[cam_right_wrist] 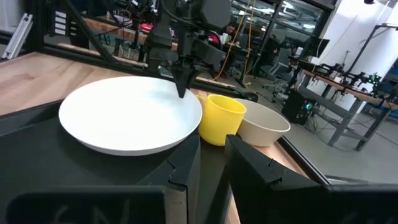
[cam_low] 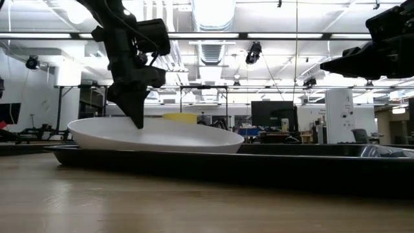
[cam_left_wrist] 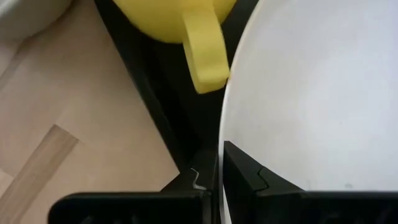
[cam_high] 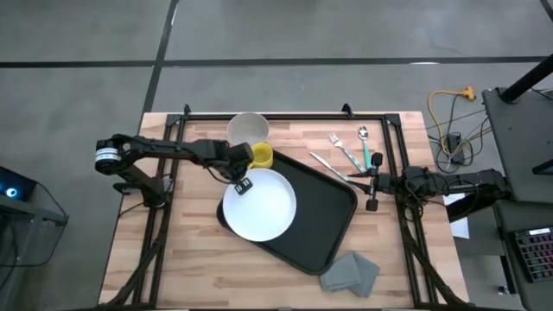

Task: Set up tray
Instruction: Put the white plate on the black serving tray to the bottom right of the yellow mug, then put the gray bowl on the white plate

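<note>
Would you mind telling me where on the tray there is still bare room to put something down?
The tray is bare on its right half, between the white plate and the rim nearest the grey cloth. Its far-left corner is crowded: the left end effector pinches the plate's rim there, beside the yellow mug and the bowl.

Two dark, nearly black arms of jointed segments are seen; a pale silver ring is borne by the left arm near its base; black cables are run along the right arm; flat, angular black fingers with stepped inner edges are carried by the left gripper (cam_high: pixel 241 181) and right gripper (cam_high: pixel 373 184).
</note>
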